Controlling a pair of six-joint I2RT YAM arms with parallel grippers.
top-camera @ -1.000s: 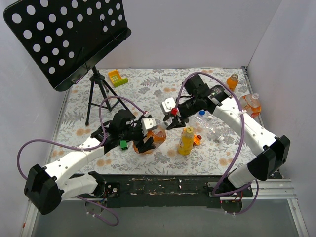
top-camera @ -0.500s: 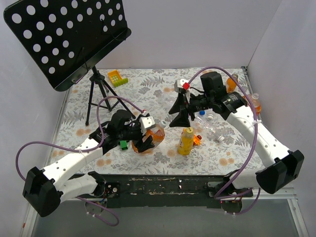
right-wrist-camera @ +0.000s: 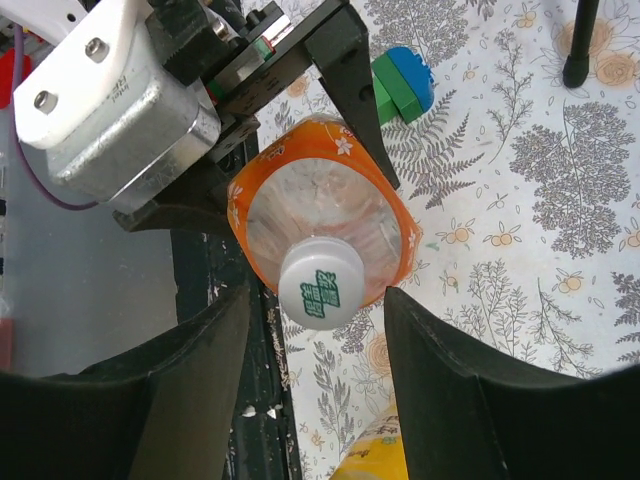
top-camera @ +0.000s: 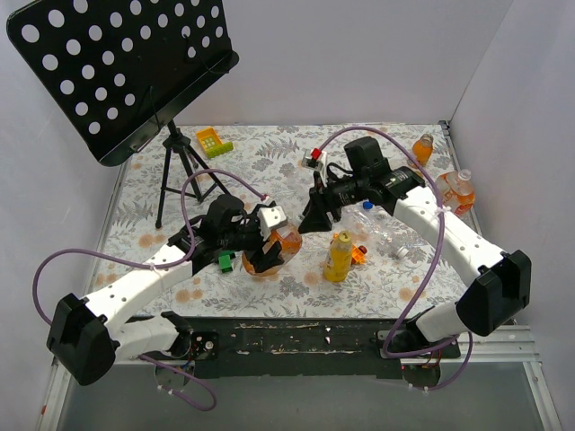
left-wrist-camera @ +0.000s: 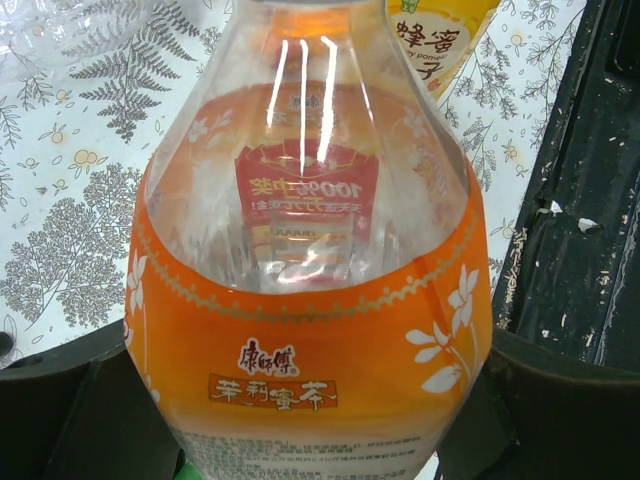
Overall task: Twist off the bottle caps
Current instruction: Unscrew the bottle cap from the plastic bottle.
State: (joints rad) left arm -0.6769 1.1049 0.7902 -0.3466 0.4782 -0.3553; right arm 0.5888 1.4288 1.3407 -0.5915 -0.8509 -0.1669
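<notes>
Shows white cap seated on neck of orange-label bottle, mid-table toward near edge. Finds L gripper clamped on bottle's body, fingers pressed to both sides. Catches R gripper just far-right of bottle top, jaws apart, flanking cap w/o touching. Places yellow bottle, upright w/ yellow cap, just to the right. Puts green-and-blue block just left, by L gripper. Sets all on floral table.
</notes>
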